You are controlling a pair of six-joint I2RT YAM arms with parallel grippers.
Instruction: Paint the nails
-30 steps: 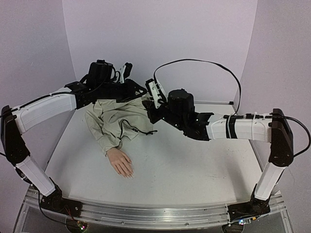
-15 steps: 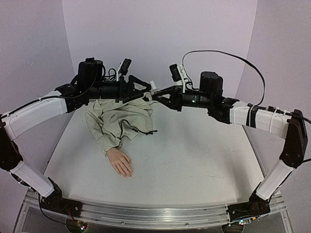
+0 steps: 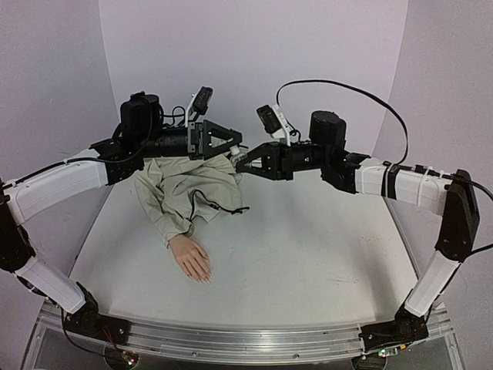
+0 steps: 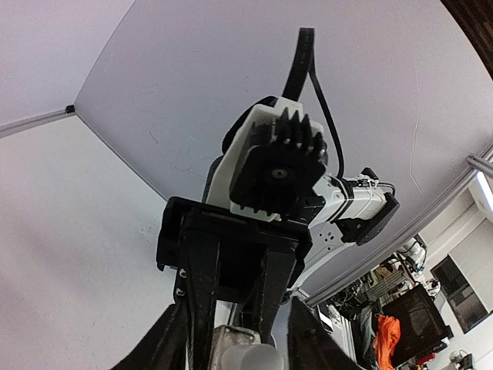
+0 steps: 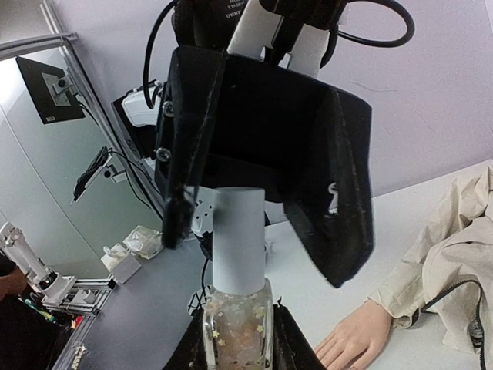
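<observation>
The mannequin hand [image 3: 192, 258] lies palm down on the table, its beige sleeve [image 3: 189, 189] behind it. The nails [image 3: 202, 277] are tiny pale tips facing the near edge. The hand also shows in the right wrist view [image 5: 354, 339]. My right gripper [image 5: 237, 348] is shut on a small clear glass bottle [image 5: 237, 316] with glitter stars and holds it upright in the air. The bottle's pale grey cap [image 5: 239, 239] points at my left gripper [image 3: 231, 144]. The left gripper is open, its black fingers [image 5: 339, 193] spread either side of the cap without touching it.
The crumpled beige jacket lies at the back left of the white table [image 3: 308, 254], with a black cord [image 3: 219, 206] across it. Purple walls enclose the back and sides. Both arms meet high above the jacket.
My right arm has lifted the bottle from low over the jacket up to the left gripper. The left gripper's jaws now straddle the cap.
</observation>
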